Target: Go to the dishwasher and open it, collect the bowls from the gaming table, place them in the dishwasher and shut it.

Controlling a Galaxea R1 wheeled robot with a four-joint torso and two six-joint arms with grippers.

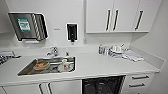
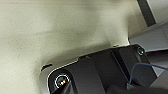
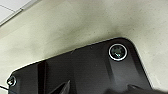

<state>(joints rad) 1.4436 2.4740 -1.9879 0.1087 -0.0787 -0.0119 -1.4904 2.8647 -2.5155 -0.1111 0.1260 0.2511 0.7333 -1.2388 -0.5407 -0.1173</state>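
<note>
Dishwasher (image 1: 103,85) sits open under the table's (image 1: 100,66) front edge, right of centre, dark interior showing. Sink (image 1: 27,69) set in the table's left part holds an orange-toned bowl (image 1: 41,65) and white crockery (image 1: 64,66). End effector state: cannot tell, either arm.

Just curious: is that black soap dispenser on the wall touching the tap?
Apart. The head view shows bare white wall between the soap dispenser and the tap.
</note>
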